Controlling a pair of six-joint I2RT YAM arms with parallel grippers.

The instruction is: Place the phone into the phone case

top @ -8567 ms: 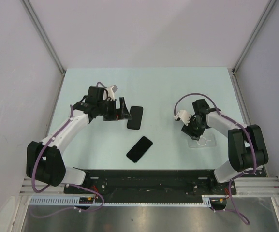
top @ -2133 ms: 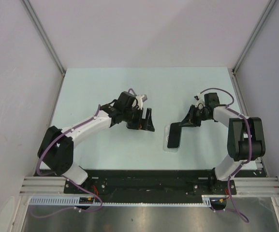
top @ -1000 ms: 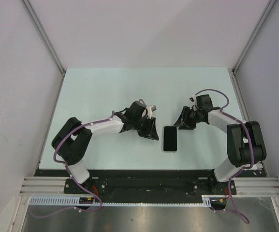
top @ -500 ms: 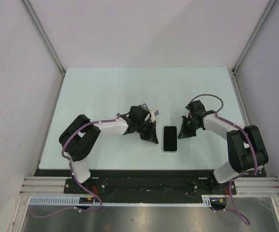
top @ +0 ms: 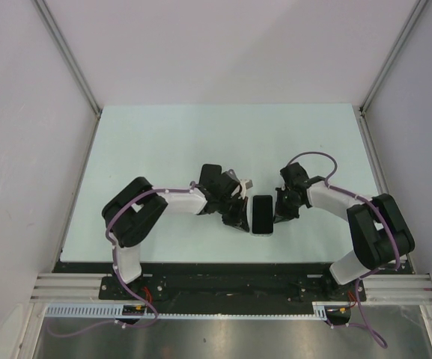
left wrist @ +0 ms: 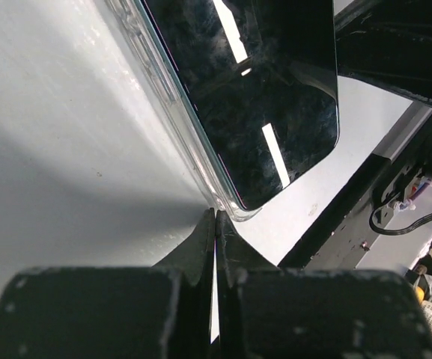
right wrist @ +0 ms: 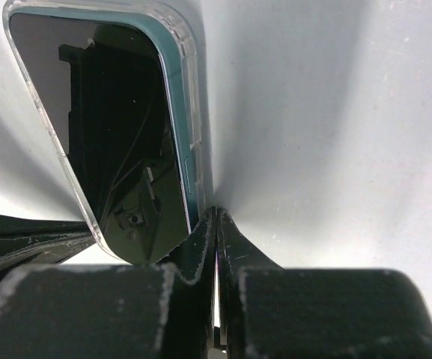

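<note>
The black phone (top: 262, 214) lies flat, screen up, inside the clear phone case (top: 262, 233) near the table's front middle. My left gripper (top: 243, 221) is shut, its tips against the case's left edge near the near corner. My right gripper (top: 278, 214) is also shut and presses the right edge. In the left wrist view the shut gripper (left wrist: 216, 217) meets the clear case rim (left wrist: 172, 97) beside the glossy phone (left wrist: 260, 90). The right wrist view has that gripper (right wrist: 216, 214) touching the case rim (right wrist: 191, 97) around the phone (right wrist: 118, 142). Neither holds anything.
The pale table (top: 163, 142) is bounded by grey walls and metal posts. A black mounting rail (top: 223, 278) runs along the near edge, just in front of the phone. The right arm's black body (left wrist: 403, 52) shows at the left wrist view's top right.
Both grippers have shut and closed in on the phone from either side, ending against the case's long edges. The phone has moved right and into its case, which has moved left.
</note>
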